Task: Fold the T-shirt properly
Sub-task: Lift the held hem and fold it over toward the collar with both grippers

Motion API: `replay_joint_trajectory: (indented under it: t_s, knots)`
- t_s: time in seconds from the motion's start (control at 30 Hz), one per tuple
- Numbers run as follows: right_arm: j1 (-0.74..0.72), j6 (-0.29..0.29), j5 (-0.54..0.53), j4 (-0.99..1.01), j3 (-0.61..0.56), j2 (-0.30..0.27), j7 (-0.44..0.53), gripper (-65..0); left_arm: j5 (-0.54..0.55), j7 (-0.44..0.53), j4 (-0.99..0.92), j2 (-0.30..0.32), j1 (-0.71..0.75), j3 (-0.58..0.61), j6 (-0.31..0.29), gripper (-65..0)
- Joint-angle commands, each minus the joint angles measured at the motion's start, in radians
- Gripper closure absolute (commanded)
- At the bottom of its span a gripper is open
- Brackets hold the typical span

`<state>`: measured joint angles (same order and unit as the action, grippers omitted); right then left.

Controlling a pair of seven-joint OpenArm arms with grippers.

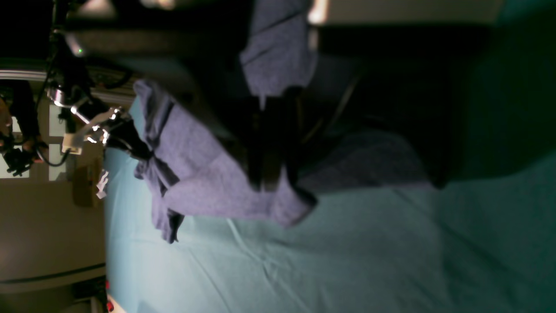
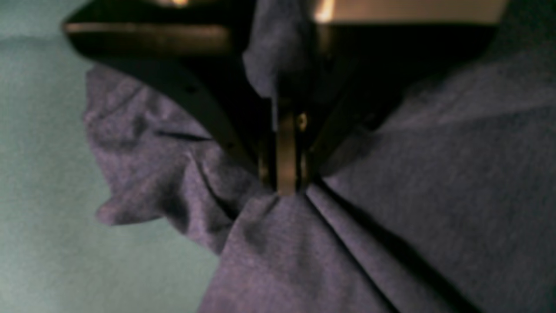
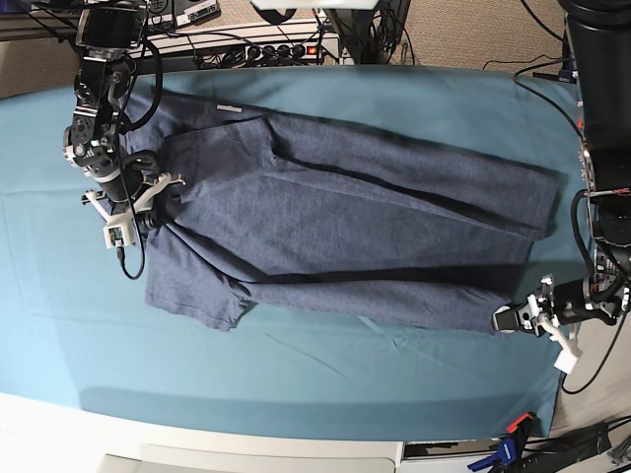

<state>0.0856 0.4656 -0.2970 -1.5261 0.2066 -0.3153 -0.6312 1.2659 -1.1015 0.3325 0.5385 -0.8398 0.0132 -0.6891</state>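
Observation:
The navy-blue T-shirt (image 3: 345, 227) lies spread across the teal table cloth (image 3: 325, 394), partly folded lengthwise, with one sleeve (image 3: 197, 296) sticking out toward the front left. My right gripper (image 3: 153, 212) is at the shirt's left end by the shoulder, shut on a bunch of fabric; the right wrist view shows its fingers (image 2: 286, 191) pinching puckered cloth (image 2: 391, 217). My left gripper (image 3: 505, 320) is at the shirt's front right corner, shut on the hem. In the left wrist view, the left gripper's dark fingers (image 1: 271, 182) hold lifted fabric (image 1: 195, 174).
Electronics and cables (image 3: 246, 44) line the table's back edge. A blue clamp (image 3: 508, 443) sits at the front right corner. The table's white front edge (image 3: 246, 448) runs along the bottom. The other arm (image 1: 87, 126) shows far off in the left wrist view.

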Motion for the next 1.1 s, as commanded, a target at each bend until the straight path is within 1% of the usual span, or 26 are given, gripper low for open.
replay_joint_trajectory:
  t_s: [0.0, 0.07, 0.3, 0.43, 0.77, 0.87, 1.07]
  knots:
    - [-0.017, 0.002, -0.008, -0.019, 0.005, -0.015, 0.03, 0.0, 0.05, -0.001, 0.016, 0.024, -0.035, -0.002, -0.009, 0.0]
    - [-0.02, 0.002, -0.008, -0.019, 0.005, -0.015, 0.033, 0.0, 0.074, -0.019, 0.016, 0.031, -0.035, -0.002, -0.009, 0.0]
    - [-0.019, 0.002, -0.009, -0.019, 0.005, -0.014, 0.027, 0.0, 0.09, -0.028, 0.016, 0.064, -0.035, -0.002, -0.009, 0.0]
    - [-0.017, 0.002, -0.009, -0.019, 0.005, -0.014, 0.001, 0.0, 0.097, -0.029, 0.016, 0.08, -0.035, -0.002, -0.009, 0.0]
    - [0.03, 0.001, -0.01, -0.026, 0.005, -0.014, -0.02, 0.0, 0.097, -0.028, 0.016, 0.082, 0.005, -0.002, -0.009, 0.0]
    - [0.057, 0.001, -0.021, -0.069, 0.005, -0.014, -0.021, 0.0, 0.102, -0.028, 0.016, 0.082, 0.029, -0.002, -0.009, 0.0]
    - [0.124, -0.006, -0.021, -0.235, 0.005, -0.014, -0.038, 0.0, 0.105, -0.028, 0.016, 0.082, 0.068, -0.002, -0.009, 0.0]
